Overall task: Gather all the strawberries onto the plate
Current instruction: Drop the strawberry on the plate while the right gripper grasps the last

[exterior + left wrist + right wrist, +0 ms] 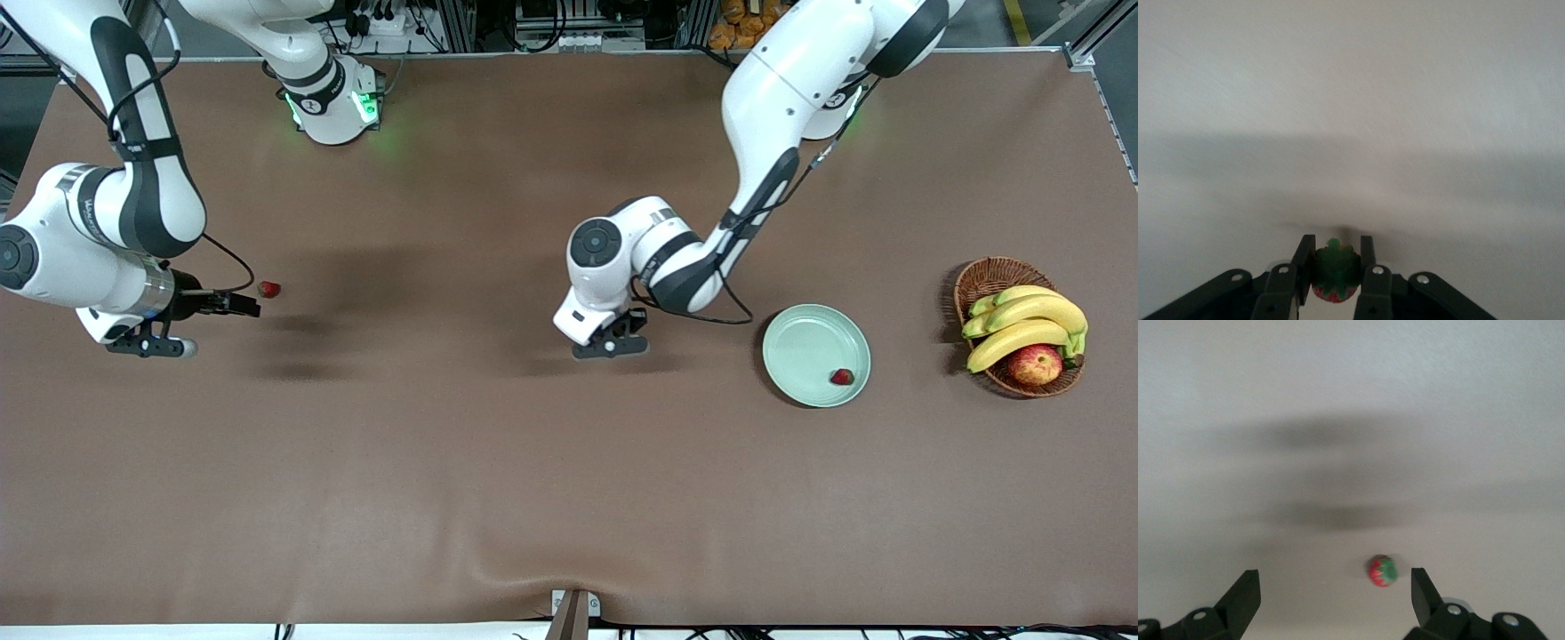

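Jaws, left gripper (1335, 267): closing tight on a strawberry (1334, 273), one finger (1303, 257) pressing each side of it, its green cap facing the wrist camera.
Jaws, right gripper (1335, 593): standing wide apart, holding nothing, with a loose strawberry (1382, 571) lying on the table between the two fingers (1245, 595) and touching neither.
Left gripper, position: sitting low at the table (498, 498) near its middle, between the plate and the right arm's end; in the front view the gripper (612, 345) is hiding its berry.
Right gripper, position: hovering well above the right arm's end of the table (149, 345), with the arm reaching in from that end.
Strawberry one: being gripped in the left gripper, down at table level, well apart from the plate.
Strawberry two: lying on the bare table (268, 289) at the right arm's end, just beside the right arm's wrist in the front view.
Strawberry three: resting inside the plate (842, 377), close to the rim on the side nearer the front camera.
Plate: sitting flat on the table (800, 342), pale green, between the left gripper and the basket, carrying one berry.
Basket: standing at the left arm's end of the table (982, 277), brown wicker, near the plate but not touching it.
Bananas: lying in the basket (1027, 322), a yellow bunch spreading across it.
Apple: sitting in the basket (1035, 364), red and yellow, touching the bananas on the side nearer the front camera.
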`<state>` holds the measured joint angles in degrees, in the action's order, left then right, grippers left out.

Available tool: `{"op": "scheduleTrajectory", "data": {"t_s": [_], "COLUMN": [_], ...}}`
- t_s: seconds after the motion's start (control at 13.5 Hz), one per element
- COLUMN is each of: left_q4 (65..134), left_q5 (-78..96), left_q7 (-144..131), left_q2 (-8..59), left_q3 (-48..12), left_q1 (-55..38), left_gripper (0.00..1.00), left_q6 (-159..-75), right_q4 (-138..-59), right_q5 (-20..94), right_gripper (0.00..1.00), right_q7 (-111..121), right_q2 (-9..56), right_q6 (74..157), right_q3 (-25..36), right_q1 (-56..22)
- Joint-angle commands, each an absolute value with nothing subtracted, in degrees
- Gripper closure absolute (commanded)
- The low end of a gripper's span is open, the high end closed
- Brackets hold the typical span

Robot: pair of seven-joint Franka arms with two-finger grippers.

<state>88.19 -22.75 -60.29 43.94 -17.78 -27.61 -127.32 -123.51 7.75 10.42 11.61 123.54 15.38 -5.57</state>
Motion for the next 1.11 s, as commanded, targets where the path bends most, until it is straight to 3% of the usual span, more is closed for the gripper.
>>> {"op": "scheduleTrajectory", "data": {"t_s": [0.0, 0.45, 0.67, 0.96, 1.04], "left_q4": [91.0, 102.2, 107.6, 111.5, 112.0], "left_q5": [-23.1, -19.2, -19.7, -20.2, -21.3], "left_q7": [-56.7, -37.5, -28.2, -27.0, -27.0], "left_q2": [36.0, 24.3, 23.7, 25.9, 26.4], "left_q3": [-19.9, -29.0, -29.3, -29.1, -29.2], "left_q1": [-22.2, 0.5, 7.7, 11.9, 13.3], "left_gripper": [1.0, 1.0, 1.0, 1.0, 0.93], "left_q6": [-121.7, -117.6, -118.2, -121.9, -122.5], "right_q4": [-129.3, -136.5, -137.7, -139.7, -140.2], "right_q5": [7.1, 7.2, 7.2, 7.6, 7.7], "right_gripper": [0.0, 0.04, 0.18, 0.24, 0.24], "right_q7": [14.1, 14.2, 14.2, 14.2, 14.2], "right_q2": [9.9, 11.7, 12.7, 14.1, 14.6], "right_q6": [127.9, 137.2, 138.0, 140.3, 141.7], "right_q3": [16.9, 17.0, 16.9, 16.8, 16.8], "right_q1": [-5.5, -5.4, -5.4, -5.4, -5.4]}}
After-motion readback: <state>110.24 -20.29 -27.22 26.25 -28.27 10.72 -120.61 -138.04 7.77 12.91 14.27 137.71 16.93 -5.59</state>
